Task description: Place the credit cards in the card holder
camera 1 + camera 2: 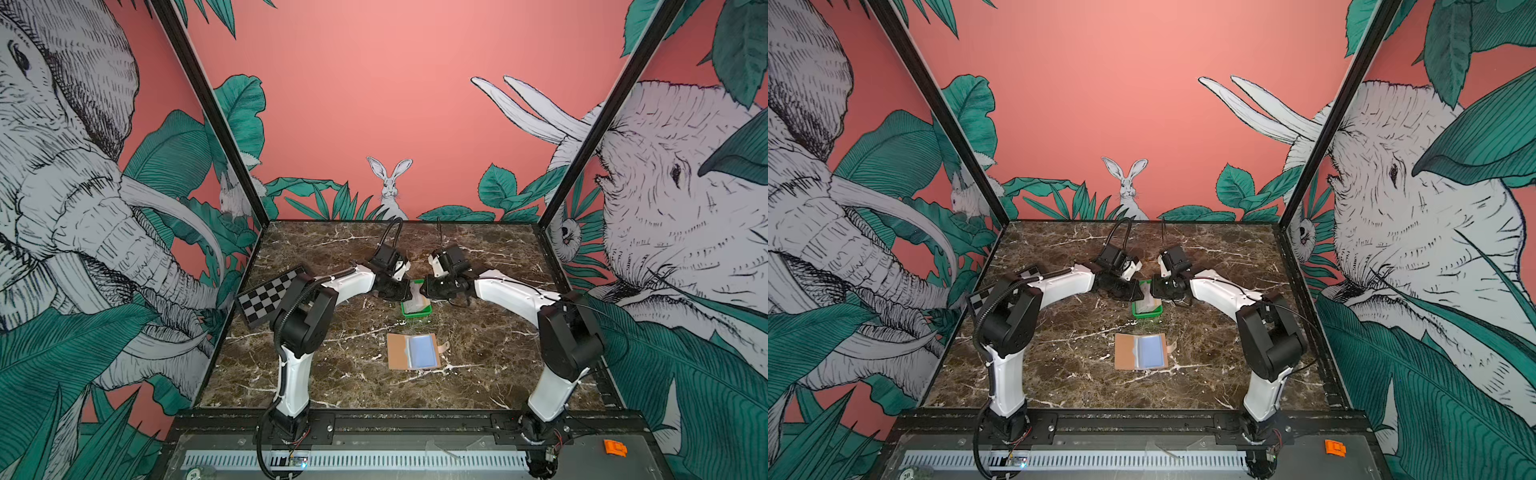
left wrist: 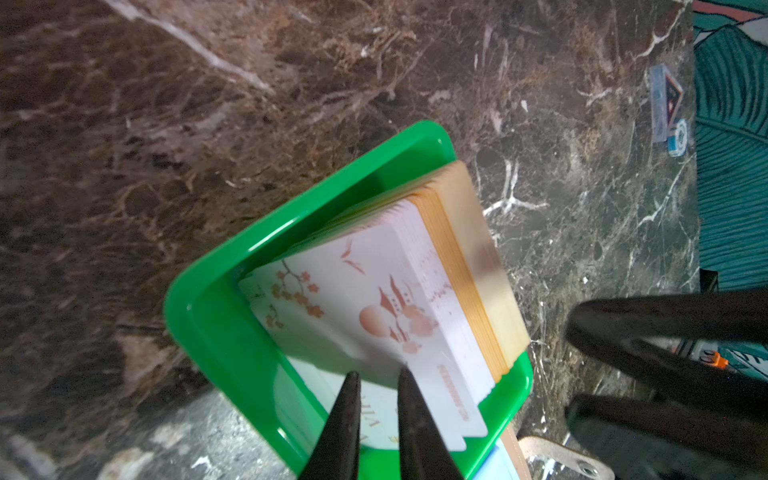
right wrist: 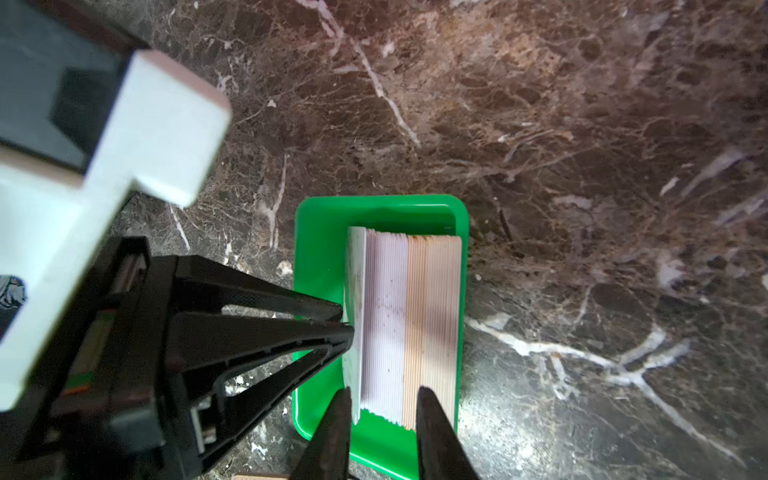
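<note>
1. Green tray point(image 1: 417, 315): near the centre of the marble tabletop point(image 1: 332, 386).
2. Checkerboard point(image 1: 262, 299): at the tabletop's left edge, skewed to it.
3. Orange clip point(image 1: 615, 448): on the front ledge point(image 1: 415, 444), right end.
4. Round disc marked 20 point(image 1: 192, 473): on the ledge, left end.

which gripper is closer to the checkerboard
left. the left gripper sits at the green tray's side facing the checkerboard; the right gripper is at the tray's opposite side, farther away.

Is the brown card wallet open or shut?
Open. In both top views the card holder lies spread flat, tan cover to one side, its bluish clear sleeve facing up.
</note>
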